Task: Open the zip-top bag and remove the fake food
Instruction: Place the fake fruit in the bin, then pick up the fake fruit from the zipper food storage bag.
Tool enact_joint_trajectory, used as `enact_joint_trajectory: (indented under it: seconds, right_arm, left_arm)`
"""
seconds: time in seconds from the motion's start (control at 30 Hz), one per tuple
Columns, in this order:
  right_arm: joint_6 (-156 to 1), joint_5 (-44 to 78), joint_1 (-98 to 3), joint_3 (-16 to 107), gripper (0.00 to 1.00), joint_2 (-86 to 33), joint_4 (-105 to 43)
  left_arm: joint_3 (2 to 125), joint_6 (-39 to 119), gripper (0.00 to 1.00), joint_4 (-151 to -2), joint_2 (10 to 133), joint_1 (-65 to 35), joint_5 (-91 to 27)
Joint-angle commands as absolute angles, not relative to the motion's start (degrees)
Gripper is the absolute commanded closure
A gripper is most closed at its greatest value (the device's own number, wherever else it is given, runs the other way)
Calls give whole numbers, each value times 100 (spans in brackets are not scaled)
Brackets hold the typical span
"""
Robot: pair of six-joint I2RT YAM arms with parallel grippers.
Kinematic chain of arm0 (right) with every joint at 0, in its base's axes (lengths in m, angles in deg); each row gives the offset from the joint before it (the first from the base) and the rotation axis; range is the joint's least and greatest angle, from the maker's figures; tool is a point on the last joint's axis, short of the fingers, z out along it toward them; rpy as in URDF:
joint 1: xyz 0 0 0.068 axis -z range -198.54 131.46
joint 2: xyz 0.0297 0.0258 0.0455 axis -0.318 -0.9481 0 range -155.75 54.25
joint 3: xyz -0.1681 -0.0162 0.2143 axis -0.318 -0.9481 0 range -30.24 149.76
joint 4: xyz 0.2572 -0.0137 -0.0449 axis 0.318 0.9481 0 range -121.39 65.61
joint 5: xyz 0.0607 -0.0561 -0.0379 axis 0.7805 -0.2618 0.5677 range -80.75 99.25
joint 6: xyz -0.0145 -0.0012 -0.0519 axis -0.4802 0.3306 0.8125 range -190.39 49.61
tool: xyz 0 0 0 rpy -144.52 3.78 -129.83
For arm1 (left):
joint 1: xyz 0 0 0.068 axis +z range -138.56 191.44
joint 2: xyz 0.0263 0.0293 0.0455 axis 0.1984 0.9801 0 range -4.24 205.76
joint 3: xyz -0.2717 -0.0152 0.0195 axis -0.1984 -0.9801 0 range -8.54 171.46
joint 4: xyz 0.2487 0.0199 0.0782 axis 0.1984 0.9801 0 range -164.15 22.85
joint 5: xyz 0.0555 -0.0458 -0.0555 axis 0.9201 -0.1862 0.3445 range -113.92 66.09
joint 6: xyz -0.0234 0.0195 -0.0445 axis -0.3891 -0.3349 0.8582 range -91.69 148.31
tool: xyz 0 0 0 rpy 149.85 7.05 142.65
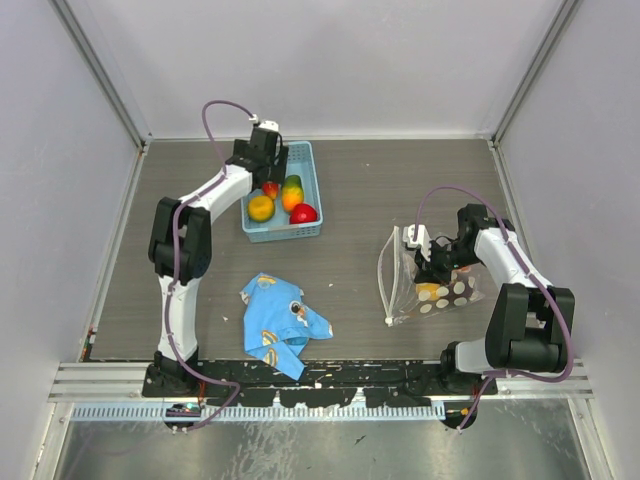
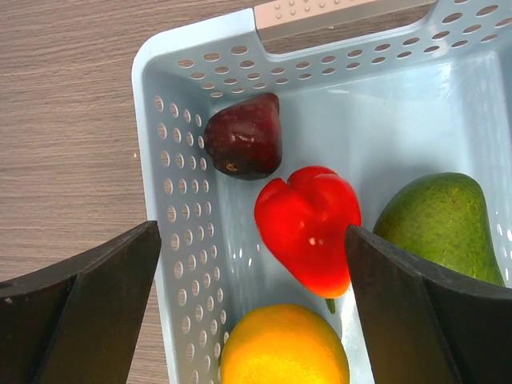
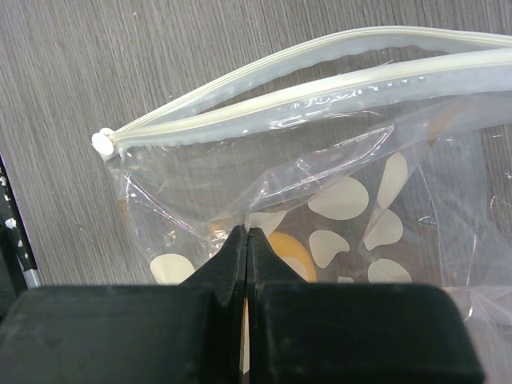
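The zip-top bag (image 1: 415,285) lies at the right, its white zip strip (image 3: 320,80) parted. My right gripper (image 1: 440,268) is shut on a fold of the bag's clear film (image 3: 246,236). A yellow-orange fake food piece (image 3: 292,250) is still inside. My left gripper (image 1: 264,160) is open and empty over the light blue basket (image 1: 283,235), its fingers on either side of a red pepper (image 2: 308,228). The basket also holds a dark purple fruit (image 2: 244,136), an orange (image 2: 284,348) and a green mango (image 2: 440,224).
A blue cartoon-print cloth (image 1: 282,322) lies crumpled near the front, between the arms. The basket's perforated wall (image 2: 184,240) is just under my left finger. Enclosure walls stand on both sides and at the back.
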State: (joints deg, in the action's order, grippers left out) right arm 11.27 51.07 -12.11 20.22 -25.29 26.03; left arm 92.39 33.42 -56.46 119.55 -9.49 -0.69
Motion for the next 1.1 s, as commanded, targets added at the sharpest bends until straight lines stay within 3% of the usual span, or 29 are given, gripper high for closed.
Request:
enact_joint_trajectory:
  seconds: [0.0, 0.3, 0.9, 1.07]
  right_arm:
    - [1090, 5143, -1220, 2136, 98, -2564, 2584]
    - [1091, 5143, -1221, 2138, 98, -2565, 2588]
    - [1134, 5195, -1222, 2176, 97, -2460, 2646]
    - [1199, 5238, -1222, 2212, 96, -2428, 2742]
  left_arm:
    - [9293, 3353, 2, -5808, 11363, -930, -70]
    - [8140, 3956, 2, -6458, 10209, -930, -1065]
    - [4828, 5774, 2, -9794, 8181, -974, -4960]
    - [4026, 5979, 2, -11196, 8024, -1547, -5386]
